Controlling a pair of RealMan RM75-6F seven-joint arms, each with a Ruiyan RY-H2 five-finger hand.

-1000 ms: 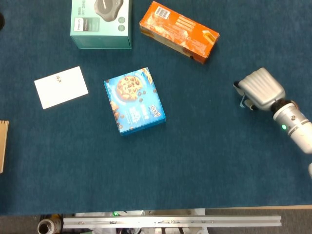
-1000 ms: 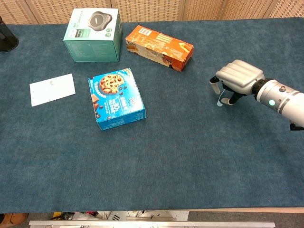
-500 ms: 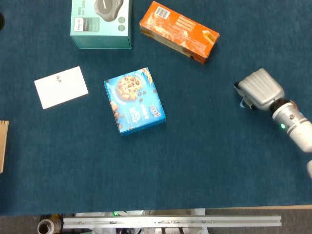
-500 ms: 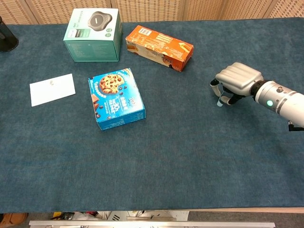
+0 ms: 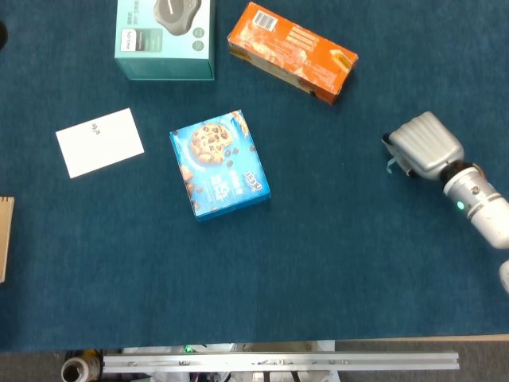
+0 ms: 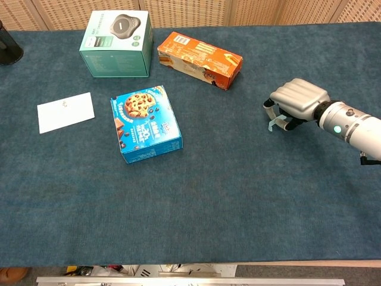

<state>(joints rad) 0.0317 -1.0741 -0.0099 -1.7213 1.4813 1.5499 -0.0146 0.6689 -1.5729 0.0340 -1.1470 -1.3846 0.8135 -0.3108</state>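
My right hand (image 5: 423, 145) hovers over the blue table cloth at the right, back upward and fingers curled under the palm with a small pale blue piece in them; the chest view shows the right hand (image 6: 296, 102) just above the cloth. Nearest to it is an orange snack box (image 5: 293, 52) (image 6: 199, 59), lying up and to its left, well apart. A blue cookie box (image 5: 219, 164) (image 6: 145, 124) lies near the middle. My left hand shows in neither view.
A teal boxed device (image 5: 165, 36) (image 6: 116, 43) stands at the back left. A white card (image 5: 99, 142) (image 6: 65, 112) lies left of the cookie box. A wooden edge (image 5: 4, 239) juts in at the far left, and a dark object (image 6: 9, 47) sits at the back left corner.
The right hand's fingers have curled further in under the palm and the hand has edged slightly left. The boxes and card have not moved.
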